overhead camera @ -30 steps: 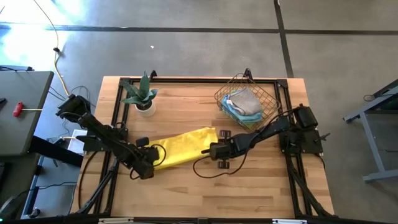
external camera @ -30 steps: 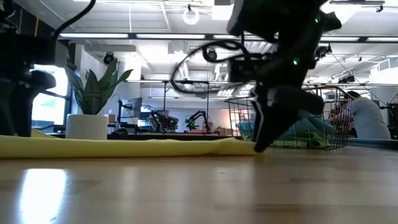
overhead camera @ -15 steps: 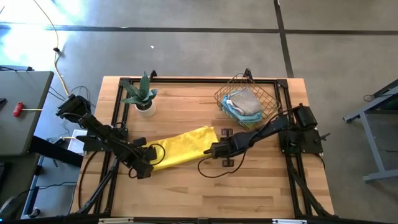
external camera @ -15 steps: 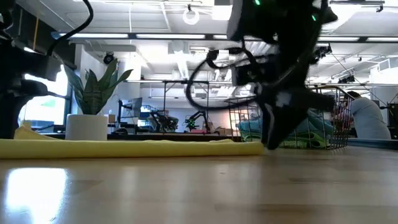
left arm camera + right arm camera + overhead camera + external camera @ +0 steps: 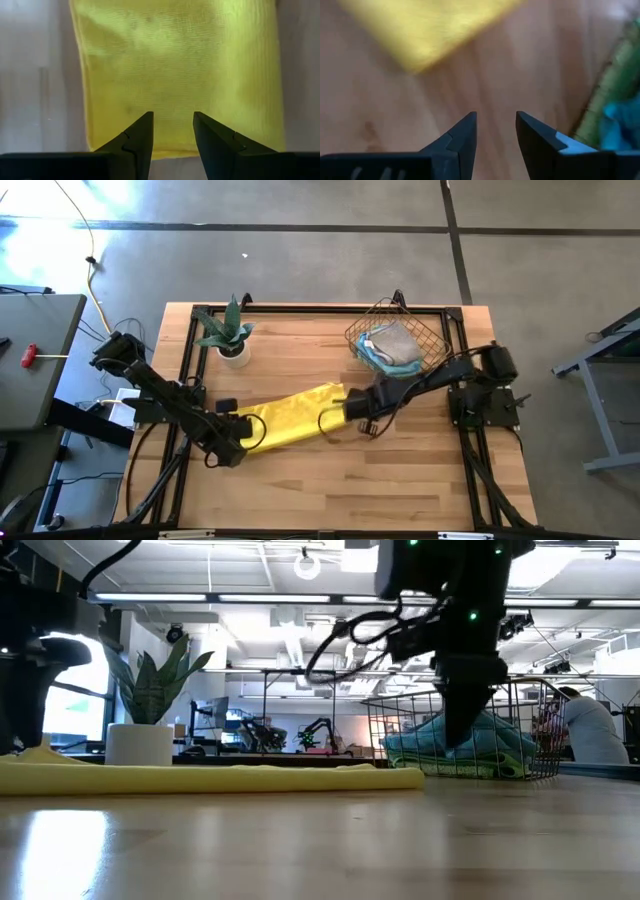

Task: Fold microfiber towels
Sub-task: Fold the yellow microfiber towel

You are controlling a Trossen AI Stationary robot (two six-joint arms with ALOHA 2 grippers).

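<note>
A yellow microfiber towel (image 5: 295,415) lies flat on the wooden table as a long folded strip, running from near left to far right. My left gripper (image 5: 232,442) hangs open over its left end; in the left wrist view the two fingers (image 5: 145,130) stand above the towel's short edge (image 5: 172,152). My right gripper (image 5: 362,408) is open over bare wood just past the towel's right end (image 5: 430,30), between the towel and a wire basket (image 5: 437,340). The basket holds grey (image 5: 395,340) and light blue (image 5: 380,358) towels.
A potted plant (image 5: 230,335) stands at the far left of the table. The wire basket (image 5: 520,730) sits at the far right, close beside my right gripper. Bare wood stretches along the near side of the table (image 5: 330,490). A person shows in the room behind the basket.
My right gripper has risen and gone from the near side of the towel's right end toward the far right, closer to the basket, tipping steeper as it went. The yellow towel stays flat where it was.
</note>
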